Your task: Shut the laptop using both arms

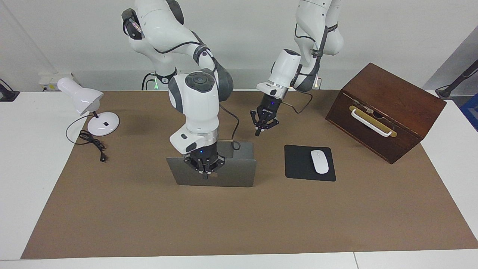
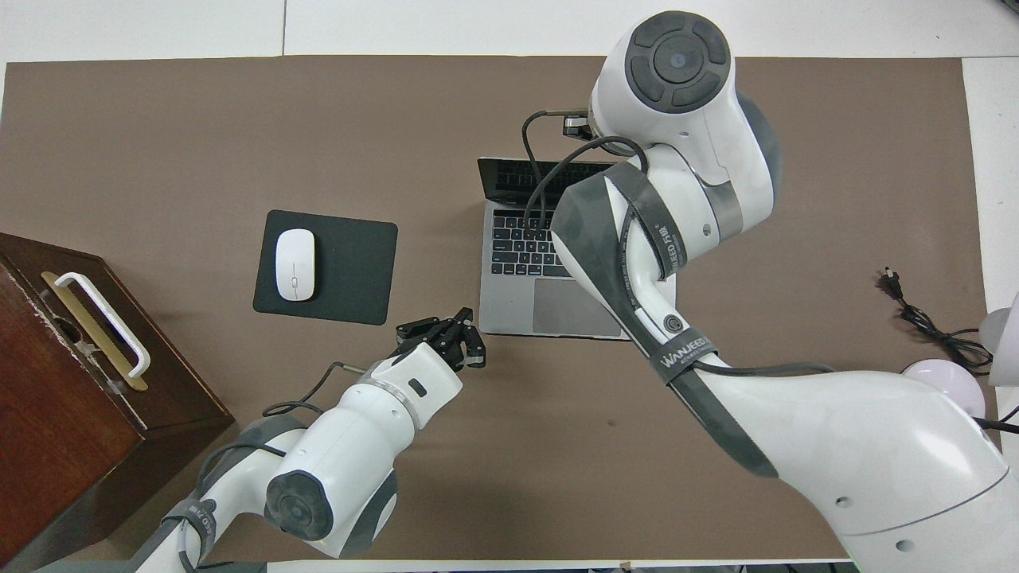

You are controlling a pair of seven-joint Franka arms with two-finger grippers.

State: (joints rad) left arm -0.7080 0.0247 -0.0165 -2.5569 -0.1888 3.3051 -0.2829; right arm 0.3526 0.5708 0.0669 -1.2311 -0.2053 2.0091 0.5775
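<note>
The silver-grey laptop (image 1: 231,173) stands open on the brown mat, its lid nearly upright with the outer face toward the facing camera. The overhead view shows its dark keyboard and palm rest (image 2: 517,306). My right gripper (image 1: 204,173) points down at the lid's top edge, over the middle of the lid, fingers together. In the overhead view it is hidden under its own wrist. My left gripper (image 1: 258,131) hangs in the air, fingers together. It is beside the laptop corner nearest the robots at the left arm's end, apart from it, and it shows in the overhead view (image 2: 462,334).
A black mouse pad (image 1: 298,164) with a white mouse (image 1: 319,161) lies beside the laptop toward the left arm's end. A brown wooden box (image 1: 384,112) with a white handle stands past it. A white desk lamp (image 1: 89,104) and its cord (image 1: 93,144) are at the right arm's end.
</note>
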